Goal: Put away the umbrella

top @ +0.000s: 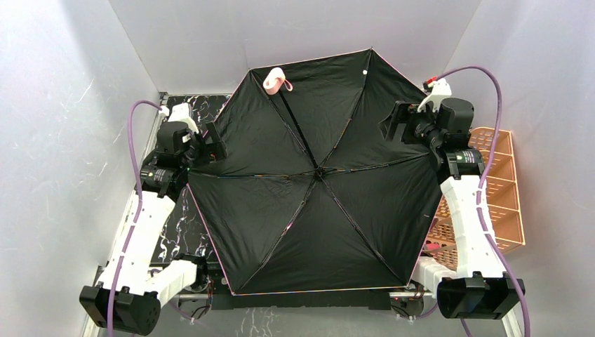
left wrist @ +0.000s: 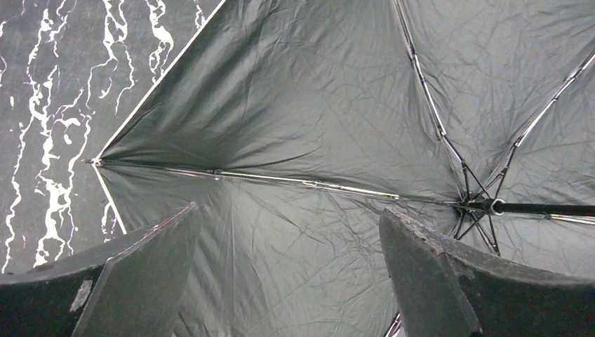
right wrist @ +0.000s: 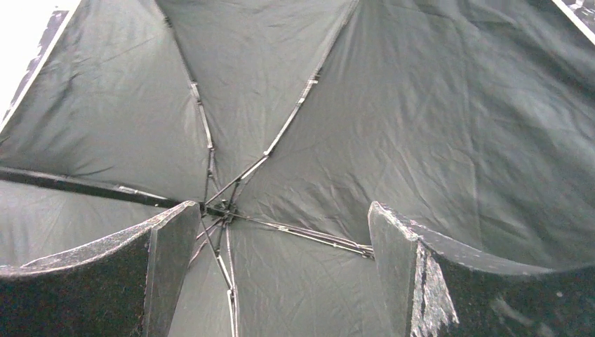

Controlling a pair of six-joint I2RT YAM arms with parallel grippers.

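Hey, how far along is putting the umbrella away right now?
Done: nothing visible so far. The umbrella lies fully open, black side up, ribs spread, with its pink handle showing near the far rim. In hand: the left gripper and right gripper are above opposite sides of the canopy, jaws open, holding nothing. Left: collapsing the canopy, folding it and stowing it.

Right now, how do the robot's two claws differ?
The left claw hovers over the left side of the umbrella, the right claw over its right side. Marble table shows by the left claw; the orange rack stands nearer the right claw. Both are open, holding nothing.
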